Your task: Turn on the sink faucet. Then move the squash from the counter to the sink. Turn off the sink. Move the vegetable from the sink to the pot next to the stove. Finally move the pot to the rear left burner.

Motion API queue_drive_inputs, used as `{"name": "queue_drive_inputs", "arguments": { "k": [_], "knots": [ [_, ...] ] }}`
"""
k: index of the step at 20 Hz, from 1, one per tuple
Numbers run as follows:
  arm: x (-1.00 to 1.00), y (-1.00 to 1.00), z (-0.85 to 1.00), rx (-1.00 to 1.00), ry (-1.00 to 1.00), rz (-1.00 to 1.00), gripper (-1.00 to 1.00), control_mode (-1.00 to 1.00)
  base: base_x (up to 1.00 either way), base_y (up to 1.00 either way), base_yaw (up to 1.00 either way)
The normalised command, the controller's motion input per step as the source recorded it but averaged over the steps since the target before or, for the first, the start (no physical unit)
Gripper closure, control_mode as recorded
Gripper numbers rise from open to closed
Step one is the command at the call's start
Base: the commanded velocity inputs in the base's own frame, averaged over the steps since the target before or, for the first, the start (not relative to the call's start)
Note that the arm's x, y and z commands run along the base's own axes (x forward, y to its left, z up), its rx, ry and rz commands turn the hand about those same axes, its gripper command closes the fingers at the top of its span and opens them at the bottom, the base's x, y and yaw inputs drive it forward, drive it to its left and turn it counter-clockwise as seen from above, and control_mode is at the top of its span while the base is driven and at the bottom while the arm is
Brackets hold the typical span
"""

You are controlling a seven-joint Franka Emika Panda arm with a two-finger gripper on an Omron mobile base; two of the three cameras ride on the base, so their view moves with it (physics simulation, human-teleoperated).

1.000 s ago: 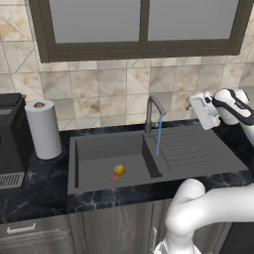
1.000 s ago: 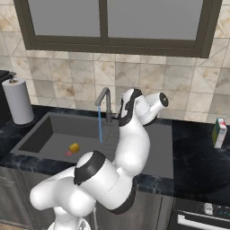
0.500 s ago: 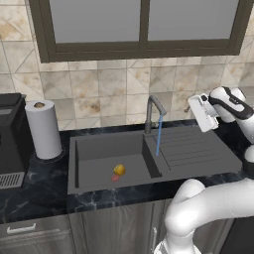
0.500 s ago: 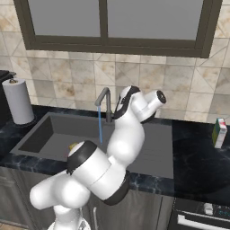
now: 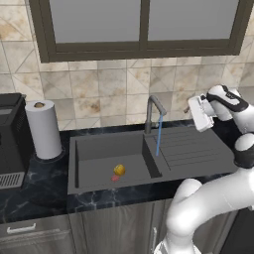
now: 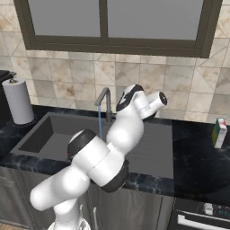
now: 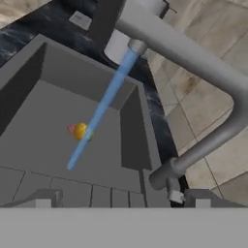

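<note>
Technician: Arm posture changes from the earlier frames. In the right base view the elbow rises and swings across the basin, so it now covers the spot where the squash showed. In the left base view the pincer (image 5: 192, 109) shifts only slightly, and the water stream (image 5: 158, 136) runs as before.

Operator: State of the pincer?

Technician: Jaws stand wide apart and carry nothing. In the hand view both tips sit far out toward the two sides of the lower edge, with the sink (image 5: 99, 149) visible between them.

Operator: Position of the sink faucet (image 5: 149, 116) relative to the pincer?

Technician: Near, directly ahead of the tips and not touching them. The pincer hangs above the ribbed drainboard (image 5: 193, 146) at about spout height. In the hand view the stem foot lies close in front of the tips, and the spout reaches away from the pincer.

Operator: And the squash (image 5: 119, 169)?

Technician: Well below the pincer and beyond the faucet, on the basin floor, touching or just beside the red drain mark (image 5: 114, 178). The stream meets the basin at its drainboard end, between the pincer and the squash, and in the hand view it crosses in front of the squash.

Operator: Anything farther out?

Technician: On the counter (image 5: 34, 183), past the far end of the basin, stands the paper towel roll (image 5: 43, 128), upright and well apart from the pincer.
</note>
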Motion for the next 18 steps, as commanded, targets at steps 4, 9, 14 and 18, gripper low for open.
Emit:
{"name": "queue_drive_inputs", "arguments": {
  "k": [4, 9, 14, 18],
  "knots": [
    [0.18, 0.0, -0.37, 0.0, 0.16, -0.03, -1.0, -1.0, 0.0, 0.0, 0.0],
    [0.48, 0.15, -0.3, 0.0, 0.07, -0.02, -1.0, -1.0, 0.0, 0.0, 0.0],
    [0.34, 0.17, -0.2, 0.0, 0.08, -0.04, -1.0, -1.0, 0.0, 0.0, 0.0],
    [0.12, 0.13, -0.07, 0.02, 0.08, -0.07, -1.0, -1.0, 0.0, 0.0, 0.0]
  ]
}}
